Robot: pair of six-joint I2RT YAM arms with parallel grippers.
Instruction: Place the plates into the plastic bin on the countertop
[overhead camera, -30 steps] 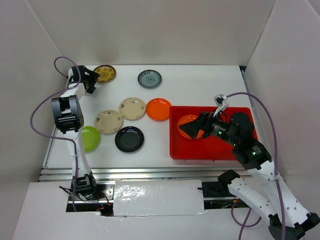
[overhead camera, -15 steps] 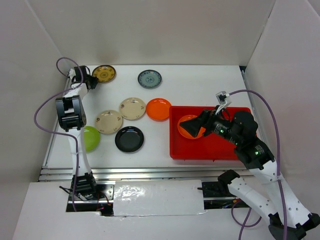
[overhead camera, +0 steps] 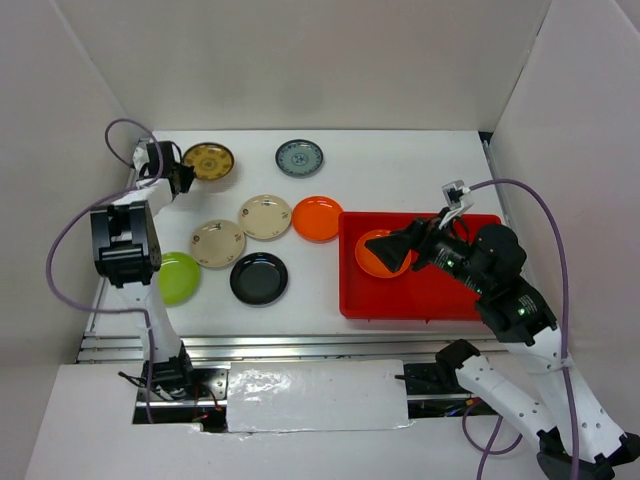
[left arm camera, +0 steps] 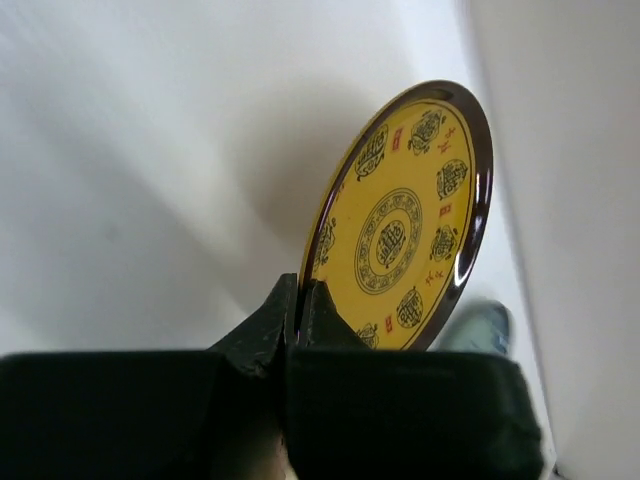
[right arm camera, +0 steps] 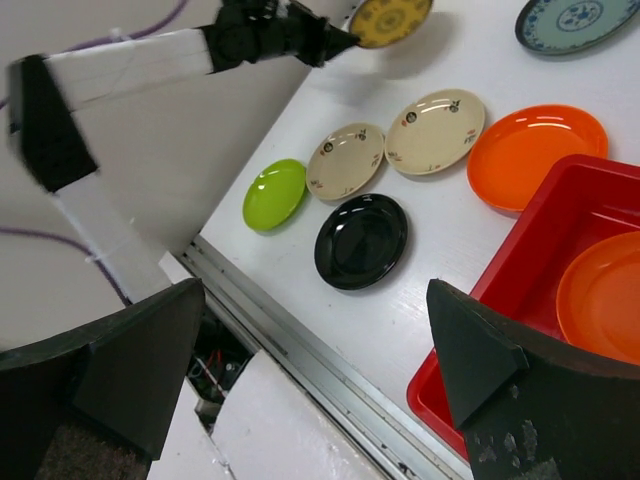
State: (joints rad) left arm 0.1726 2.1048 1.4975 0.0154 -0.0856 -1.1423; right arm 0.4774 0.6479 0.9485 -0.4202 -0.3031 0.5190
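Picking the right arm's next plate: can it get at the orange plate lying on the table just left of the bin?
Probably yes. The right gripper hangs open over the bin at its left end, and the orange plate lies uncovered just past its low wall, nothing else between.

Right gripper [right arm camera: 312, 300] fingers are standing wide apart above the countertop [right arm camera: 450, 235]. One orange plate [right arm camera: 600, 295] is lying in the red bin [right arm camera: 545, 205]. Lying outside the bin are a second orange plate [right arm camera: 537, 155], beige plate [right arm camera: 435, 130], smaller-looking beige plate [right arm camera: 345, 158], black plate [right arm camera: 361, 240], lime plate [right arm camera: 274, 193] and grey-blue plate [right arm camera: 577, 20]. Left gripper [right arm camera: 330, 40] is pinching the yellow ornate plate [right arm camera: 390, 20] by its rim.
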